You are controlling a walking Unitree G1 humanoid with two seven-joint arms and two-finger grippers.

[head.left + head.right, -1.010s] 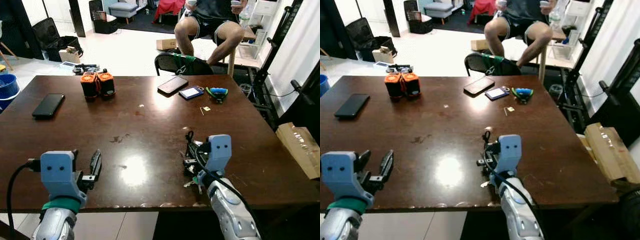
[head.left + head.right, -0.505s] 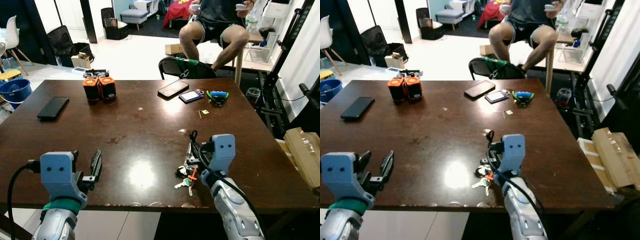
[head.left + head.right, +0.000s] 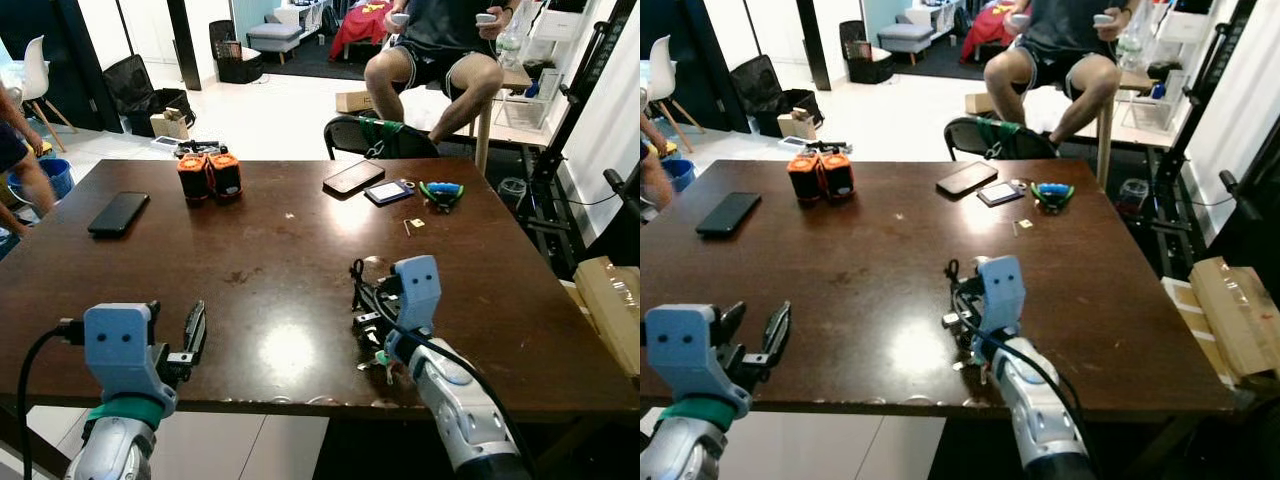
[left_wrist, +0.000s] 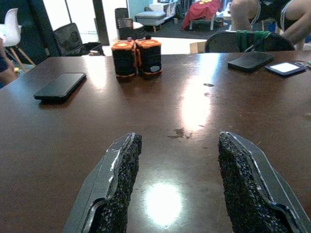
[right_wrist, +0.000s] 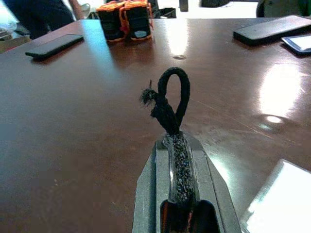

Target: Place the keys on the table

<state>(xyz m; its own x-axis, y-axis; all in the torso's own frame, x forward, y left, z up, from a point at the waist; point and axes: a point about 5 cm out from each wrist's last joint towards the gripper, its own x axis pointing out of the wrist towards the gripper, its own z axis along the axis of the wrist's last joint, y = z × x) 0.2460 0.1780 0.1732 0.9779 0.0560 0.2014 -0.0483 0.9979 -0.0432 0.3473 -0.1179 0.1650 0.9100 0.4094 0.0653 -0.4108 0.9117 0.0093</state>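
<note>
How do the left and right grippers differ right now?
The left gripper is open and holds nothing; the right gripper is shut on the keys' black cord loop. The left hovers at the table's near edge, the right over the keys further in. Both point across the table.

Glossy dark wood table (image 3: 250,250); rough grit end effector pads (image 4: 243,189).

Bright ceiling lamps light the room, overexposing the floor (image 3: 290,110). Glare patches shine on the dark table (image 3: 290,345). Head views are sharp; the right wrist view's nearest foreground blurs slightly.
</note>
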